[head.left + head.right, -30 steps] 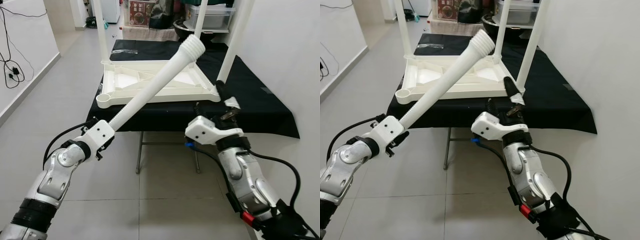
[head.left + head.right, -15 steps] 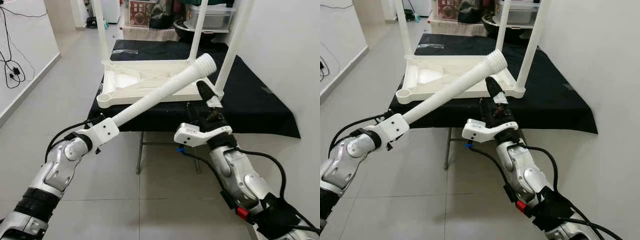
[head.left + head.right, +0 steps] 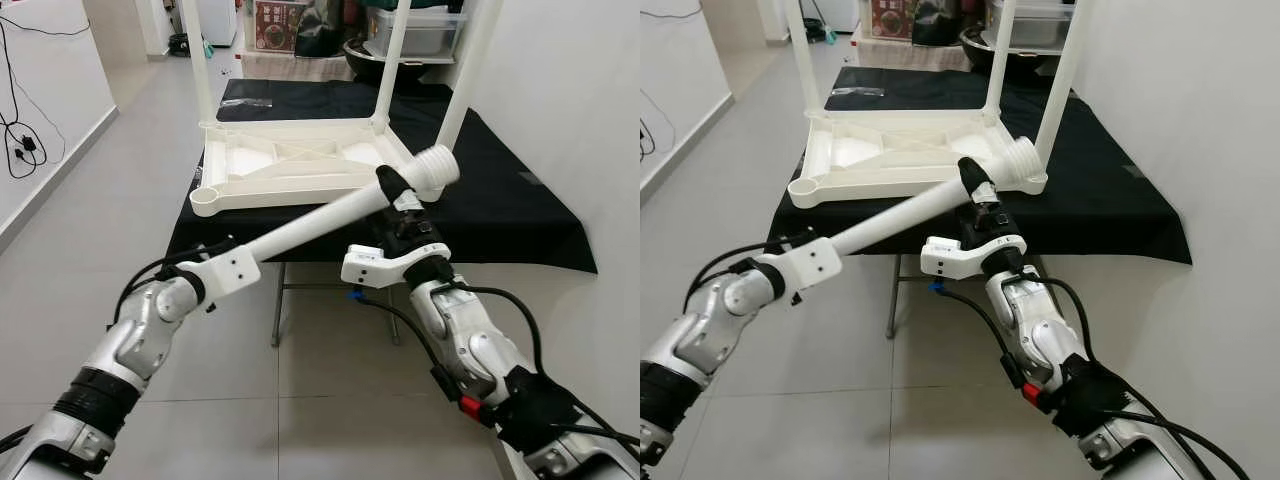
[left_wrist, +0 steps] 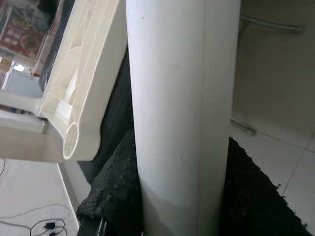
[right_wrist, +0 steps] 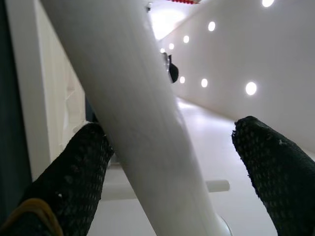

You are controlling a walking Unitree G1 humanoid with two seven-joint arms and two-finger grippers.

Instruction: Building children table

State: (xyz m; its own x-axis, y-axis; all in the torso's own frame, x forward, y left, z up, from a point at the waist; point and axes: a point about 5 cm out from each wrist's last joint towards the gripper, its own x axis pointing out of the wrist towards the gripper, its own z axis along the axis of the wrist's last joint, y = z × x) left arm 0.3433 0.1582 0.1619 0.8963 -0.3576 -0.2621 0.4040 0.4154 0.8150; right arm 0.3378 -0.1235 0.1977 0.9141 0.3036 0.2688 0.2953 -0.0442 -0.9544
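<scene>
I am looking down on a black-draped stand (image 3: pixel 520 215) carrying the upturned white tabletop (image 3: pixel 300 165), underside ribs showing, with three legs (image 3: pixel 392 55) already standing up from its corners and the near-left socket (image 3: pixel 207 203) still empty. The fourth leg (image 3: pixel 310 222), a long white tube, is slanting from low on my left up toward the tabletop's near-right corner, its ribbed threaded end (image 3: pixel 437 167) hanging just off that corner. The left gripper (image 3: pixel 232 268) is clenched on the tube's lower end; in the left wrist view the tube (image 4: pixel 179 113) is crowding the frame with a black pad (image 4: pixel 110 191) against it. The right gripper (image 3: pixel 978 195) is straddling the tube near the thread, and the right wrist view is showing what the head cameras cannot: one finger (image 5: pixel 74 167) touching the tube, the other (image 5: pixel 275 167) standing well apart, so this gripper is released, not yet pinching. The left wrist view is also giving a clean look at the empty socket (image 4: pixel 70 141). I am judging the leg light, hollow, stiff and smooth plastic, likely to twist or slip in the pads; better gripped on the plain shaft just below the thread, never on the ribs
</scene>
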